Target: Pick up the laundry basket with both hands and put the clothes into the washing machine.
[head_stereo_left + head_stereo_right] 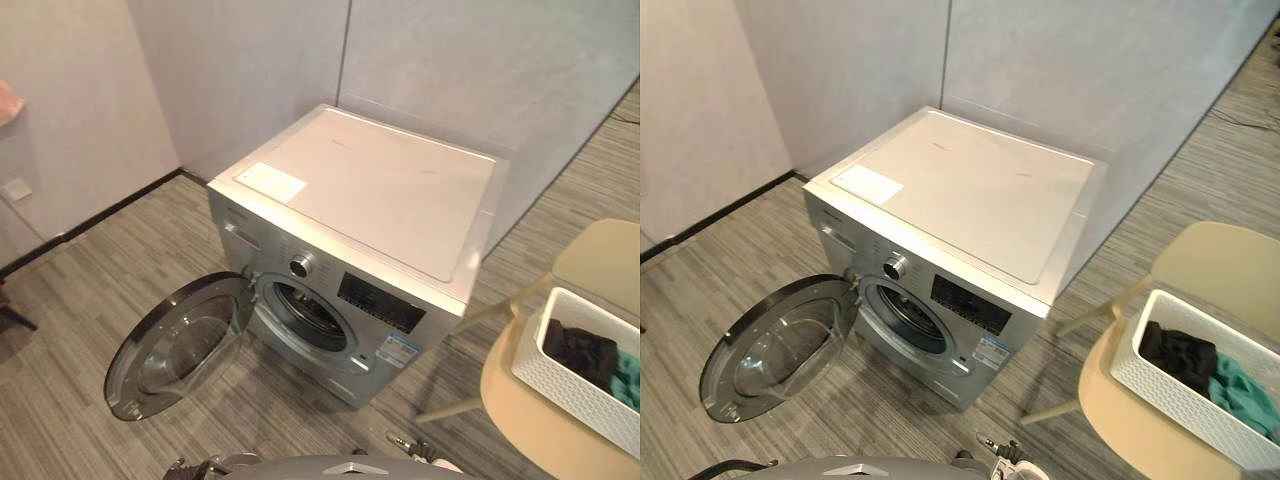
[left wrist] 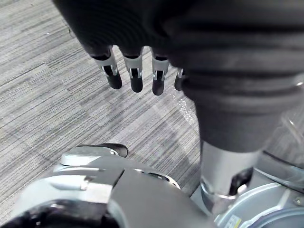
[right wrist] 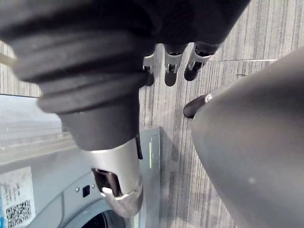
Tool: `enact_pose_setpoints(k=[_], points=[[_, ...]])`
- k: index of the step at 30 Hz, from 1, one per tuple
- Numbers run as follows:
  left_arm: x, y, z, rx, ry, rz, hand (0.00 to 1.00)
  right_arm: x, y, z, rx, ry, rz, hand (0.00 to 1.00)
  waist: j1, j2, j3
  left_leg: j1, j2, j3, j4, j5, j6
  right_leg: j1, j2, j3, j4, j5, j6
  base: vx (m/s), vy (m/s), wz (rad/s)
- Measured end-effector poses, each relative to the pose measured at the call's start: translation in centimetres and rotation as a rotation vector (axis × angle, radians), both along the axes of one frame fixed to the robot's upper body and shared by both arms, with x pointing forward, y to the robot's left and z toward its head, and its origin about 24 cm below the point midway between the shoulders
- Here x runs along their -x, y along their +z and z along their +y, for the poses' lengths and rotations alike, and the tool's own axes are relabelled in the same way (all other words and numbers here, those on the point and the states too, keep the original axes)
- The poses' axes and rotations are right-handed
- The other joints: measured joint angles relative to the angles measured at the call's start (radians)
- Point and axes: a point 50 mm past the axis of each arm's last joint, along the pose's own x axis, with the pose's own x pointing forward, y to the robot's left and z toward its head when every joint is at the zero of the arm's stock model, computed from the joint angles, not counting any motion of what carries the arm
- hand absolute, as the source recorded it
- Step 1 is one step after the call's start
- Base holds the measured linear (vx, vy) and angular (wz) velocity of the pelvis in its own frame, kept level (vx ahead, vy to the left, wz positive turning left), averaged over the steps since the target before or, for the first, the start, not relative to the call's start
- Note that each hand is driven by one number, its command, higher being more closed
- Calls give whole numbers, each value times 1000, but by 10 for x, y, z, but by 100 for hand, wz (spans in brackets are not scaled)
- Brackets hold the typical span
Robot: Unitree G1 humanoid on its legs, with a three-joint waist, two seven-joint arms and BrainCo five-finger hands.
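Two hands, both empty. The left hand (image 2: pixel 136 76) has straight, slack fingers hanging over the striped floor (image 1: pixel 100 290) in front of the washing machine (image 1: pixel 380 190). The right hand (image 3: pixel 171 64) is equally relaxed, near the washing machine's lower front.

One laundry basket (image 1: pixel 1160 390), white and perforated, stands on a cream chair (image 1: pixel 1130 430) to the right of the washing machine and apart from it. Its far end is cut off at the frame edge.
- Contents: a black garment (image 1: pixel 1178 357) and a teal garment (image 1: pixel 1245 395), the teal one partly cut off.

The chair's cream backrest lies beyond the basket.

One round door (image 1: pixel 180 345) is swung wide to the washing machine's left.
- The drum opening (image 1: pixel 305 315) is dark, and its inside cannot be made out.

Grey wall panels (image 1: pixel 250 70) stand close behind the washing machine. Open floor lies before it, around the door.
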Motion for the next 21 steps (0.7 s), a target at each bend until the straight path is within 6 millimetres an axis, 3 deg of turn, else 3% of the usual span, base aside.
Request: enact_pose_setpoints(k=[2, 4, 5, 6, 7, 8, 11, 12, 13, 14, 15, 17, 20, 21], points=[[-4, 0, 0, 1, 12, -12, 0, 0, 1, 0, 2, -1, -9, 0, 0, 2, 8, 9, 18, 59, 2, -4, 2, -26, 15, 30, 17, 17, 17, 64, 3, -87], [-14, 1, -1, 5, 29, -39, 0, -2, 1, 2, 0, -7, -18, 0, 6, 1, 6, -5, 41, 121, 19, -6, 9, -74, 39, 15, 31, 73, -10, 47, -17, -112], [-24, 3, -3, 10, 42, -67, 0, -8, 5, -6, 22, -21, -45, 0, 17, 24, 25, -3, 79, 183, 8, 6, 21, -106, 46, -62, 78, 64, -34, -4, -48, -90], [-29, 4, -3, 7, 40, -82, 0, -9, 6, -7, 21, -35, -56, 0, 14, 20, 32, 6, 79, 196, 7, 8, 19, -123, 24, -126, 169, 7, -46, 27, -67, -74], [-36, 5, -2, 5, 39, -103, 0, -7, 5, -8, 17, -62, -56, 0, 8, 23, 40, 28, 76, 212, 9, 8, 18, -132, -31, -208, 313, -84, -62, 65, -49, -30], [-38, 6, -3, 6, 38, -111, 0, -4, 5, -8, 16, -75, -50, 0, 8, 20, 38, 38, 77, 222, 12, 9, 17, -127, -58, -235, 359, -108, -64, 79, -77, -31], [-45, 7, -8, 12, 1, -132, 0, 2, 3, -10, 0, -156, -36, 0, 8, 11, 32, 68, 90, 246, 14, 22, -5, -100, -220, -312, 480, -158, -54, 9, -191, -24], [-45, 7, -7, 9, -5, -131, 0, 5, 1, -11, 4, -191, -15, 0, 9, 4, 29, 64, 97, 252, 15, 33, -26, -104, -288, -326, 482, -144, -62, 28, -324, -43], [-46, 9, 2, -17, -11, -131, 0, 8, 1, -14, 13, -222, 1, 0, 11, -29, 15, 58, 96, 245, 17, 34, -70, -106, -309, -319, 422, -61, -32, 16, -460, -50], [-45, 9, 4, -21, -19, -121, 0, 11, -1, -12, 2, -232, 18, 0, 11, -29, 15, 55, 115, 238, 12, 33, -85, -103, -269, -316, 392, -84, -8, -26, -493, -82], [-40, 5, -3, -2, -39, -91, 0, 12, 0, -21, 20, -233, 30, 0, 18, 13, 2, 33, 148, 196, -9, 26, -100, -81, -190, -303, 280, -77, 12, -45, -387, -95], [-33, 3, -7, 6, -45, -66, 0, 6, 2, -27, 32, -223, 27, 0, 18, 37, 1, 30, 178, 169, -31, 39, -98, -54, -111, -299, 121, -40, 79, -54, -237, -99], [-37, 4, -6, -7, -44, -73, 0, 18, -1, -27, 33, -199, 72, 0, 1, 44, 5, 49, 228, 166, -14, 69, -123, -11, -52, -303, 89, -35, 67, -25, -199, -9], [-37, 4, -4, -16, -41, -74, 0, 18, -1, -23, 28, -180, 75, 0, -3, 36, 8, 47, 249, 166, 9, 71, -126, -4, -38, -304, 85, -42, 58, -85, -114, -4]])
